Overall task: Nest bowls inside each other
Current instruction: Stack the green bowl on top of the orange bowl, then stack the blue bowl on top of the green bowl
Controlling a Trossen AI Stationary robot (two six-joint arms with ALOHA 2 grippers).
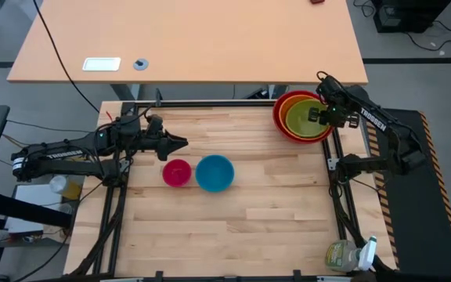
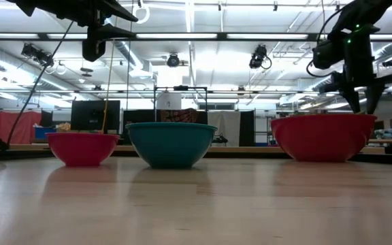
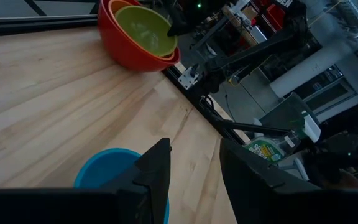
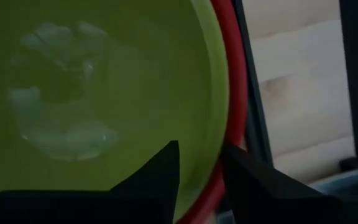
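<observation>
At the table's far right corner stands the red bowl (image 1: 282,125), with the orange bowl (image 1: 286,107) in it and the lime green bowl (image 1: 302,117) inside that. My right gripper (image 1: 319,117) points down over that stack's right rim, open. One finger is over the green bowl's inside (image 4: 104,81) and the other over the red rim (image 4: 234,118). The pink bowl (image 1: 177,173) and the blue bowl (image 1: 214,173) stand side by side on the table left of centre. My left gripper (image 1: 182,143) hovers open just beyond the pink bowl, holding nothing. My right gripper's fingers (image 4: 166,165) come from above and stand astride the green bowl's rim (image 4: 219,140) at the stack's right side. I cannot tell whether either finger touches it. The stack rests on the table.
A black frame rail (image 1: 225,104) runs along the table's far edge, with more rails down both sides. A bottle (image 1: 343,255) stands off the near right corner. A light desk (image 1: 186,39) lies beyond the far edge. Bare wood (image 1: 233,235) fills the near half.
</observation>
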